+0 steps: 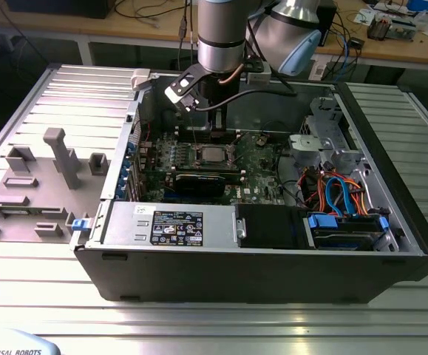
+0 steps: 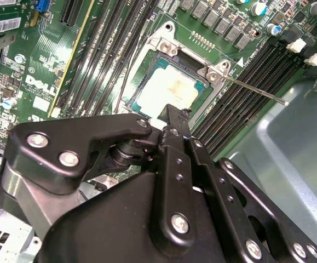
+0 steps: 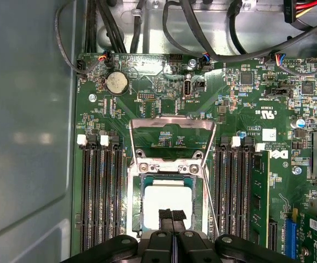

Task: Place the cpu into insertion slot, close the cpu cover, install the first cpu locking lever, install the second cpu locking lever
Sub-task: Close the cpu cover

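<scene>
The cpu (image 3: 166, 198) lies flat in the insertion slot (image 3: 138, 211), its silvery top facing up; it is also seen in the second wrist view (image 2: 169, 90) and the exterior view (image 1: 213, 154). The cpu cover (image 3: 172, 125) stands tilted open on its hinge at one side of the socket, and the board shows through its window. My gripper (image 3: 172, 215) hovers just over the chip's near edge, shut, with nothing between its fingers; its black fingertips (image 2: 173, 114) show above the socket. A thin locking lever (image 2: 257, 90) sticks out free from a socket corner.
Long black memory slots (image 3: 101, 192) flank the socket on both sides. A black expansion card (image 1: 199, 181) lies in front of it, then the power supply (image 1: 169, 222). Blue and orange cables (image 1: 339, 191) fill the case on the exterior view's right. A grey fixture plate (image 1: 51, 170) is outside.
</scene>
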You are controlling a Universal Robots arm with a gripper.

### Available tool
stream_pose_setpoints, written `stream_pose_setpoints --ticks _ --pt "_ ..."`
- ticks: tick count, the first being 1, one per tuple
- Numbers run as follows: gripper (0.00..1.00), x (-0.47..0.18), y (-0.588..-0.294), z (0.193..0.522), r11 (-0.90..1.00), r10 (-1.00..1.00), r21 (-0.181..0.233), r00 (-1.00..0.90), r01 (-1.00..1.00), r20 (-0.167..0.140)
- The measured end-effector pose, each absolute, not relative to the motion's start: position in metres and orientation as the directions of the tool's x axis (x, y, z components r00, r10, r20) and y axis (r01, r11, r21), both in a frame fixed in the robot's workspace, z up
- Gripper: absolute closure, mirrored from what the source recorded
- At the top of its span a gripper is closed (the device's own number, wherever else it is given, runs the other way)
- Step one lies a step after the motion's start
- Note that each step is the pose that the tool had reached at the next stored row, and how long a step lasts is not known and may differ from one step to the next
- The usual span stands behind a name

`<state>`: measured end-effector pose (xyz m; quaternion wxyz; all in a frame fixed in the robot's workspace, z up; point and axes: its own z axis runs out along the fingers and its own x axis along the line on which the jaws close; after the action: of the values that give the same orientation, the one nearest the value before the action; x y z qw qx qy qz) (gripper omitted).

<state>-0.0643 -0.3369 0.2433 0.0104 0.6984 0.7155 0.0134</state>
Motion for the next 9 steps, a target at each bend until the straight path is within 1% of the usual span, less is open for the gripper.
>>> stream_pose_setpoints --ticks 9 --pt "0.89 -0.0576 -0.337 0.2433 0.024 1.0 0.034 -0.024 0.999 0.004"
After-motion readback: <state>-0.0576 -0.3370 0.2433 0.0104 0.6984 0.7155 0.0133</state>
